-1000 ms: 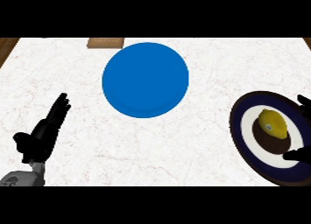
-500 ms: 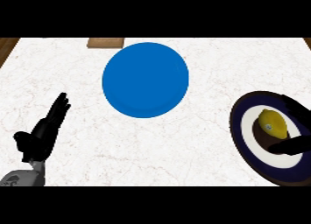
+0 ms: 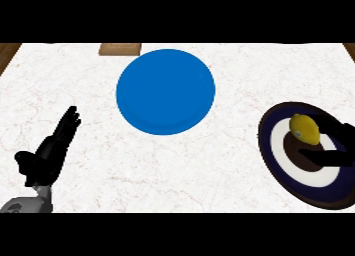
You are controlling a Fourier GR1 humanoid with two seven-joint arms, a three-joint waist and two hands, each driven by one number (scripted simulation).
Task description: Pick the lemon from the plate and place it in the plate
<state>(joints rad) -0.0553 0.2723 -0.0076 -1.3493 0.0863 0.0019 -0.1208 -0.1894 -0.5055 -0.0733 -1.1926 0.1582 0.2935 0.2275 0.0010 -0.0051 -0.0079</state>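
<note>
On the white table, the right robot hand curls around the lemon on the dark plate, while the left robot hand rests open beside the blue plate.

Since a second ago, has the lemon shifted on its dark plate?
Yes. The lemon has shifted away from the centre of the dark plate, beside the right hand.

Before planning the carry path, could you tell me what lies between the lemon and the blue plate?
In the head view, only bare white counter and the dark plate's rim lie between the lemon and the blue plate.
</note>
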